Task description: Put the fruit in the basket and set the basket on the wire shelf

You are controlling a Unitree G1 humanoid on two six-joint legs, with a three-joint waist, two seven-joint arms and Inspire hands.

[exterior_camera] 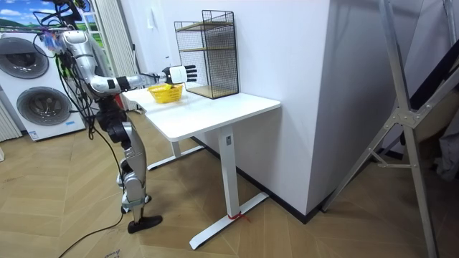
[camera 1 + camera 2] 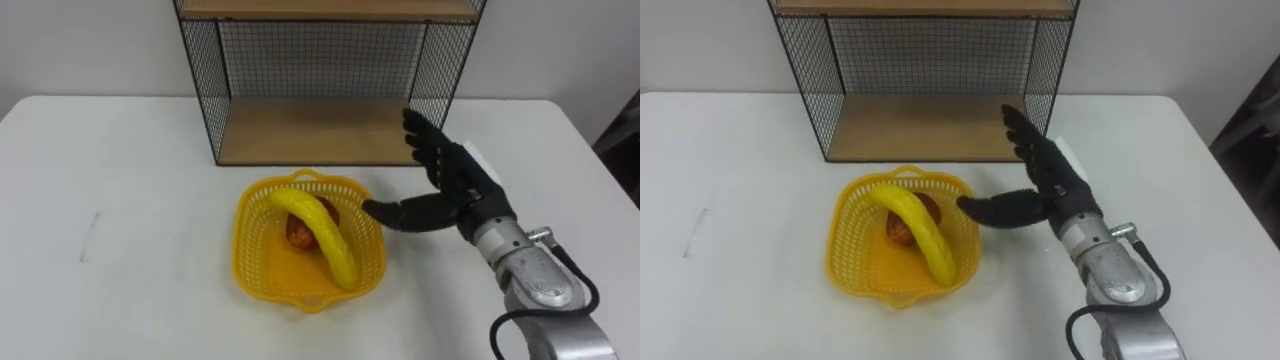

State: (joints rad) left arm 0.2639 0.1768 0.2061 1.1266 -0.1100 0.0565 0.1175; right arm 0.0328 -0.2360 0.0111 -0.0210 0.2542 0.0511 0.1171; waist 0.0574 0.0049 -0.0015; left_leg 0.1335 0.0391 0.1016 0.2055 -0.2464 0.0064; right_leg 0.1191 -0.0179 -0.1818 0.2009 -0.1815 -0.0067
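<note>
A yellow plastic basket (image 2: 262, 268) (image 2: 852, 260) (image 1: 166, 94) sits on the white table just in front of the wire shelf (image 2: 320, 80) (image 2: 925, 75) (image 1: 208, 54). A yellow banana (image 2: 318, 232) (image 2: 916, 228) lies across it, over a reddish fruit (image 2: 300, 230) (image 2: 902, 230). My right hand (image 2: 445, 185) (image 2: 1045, 180) (image 1: 179, 73) hovers open just to the right of the basket, fingers straight and pointing toward the shelf, thumb stretched toward the basket's right rim. It holds nothing.
The shelf has a wooden lower board (image 2: 310, 135) and a wooden upper board (image 2: 330, 8), with wire mesh sides and back. The white table (image 2: 120, 200) spreads wide to the left and right. Washing machines (image 1: 29, 93) stand behind me in the room view.
</note>
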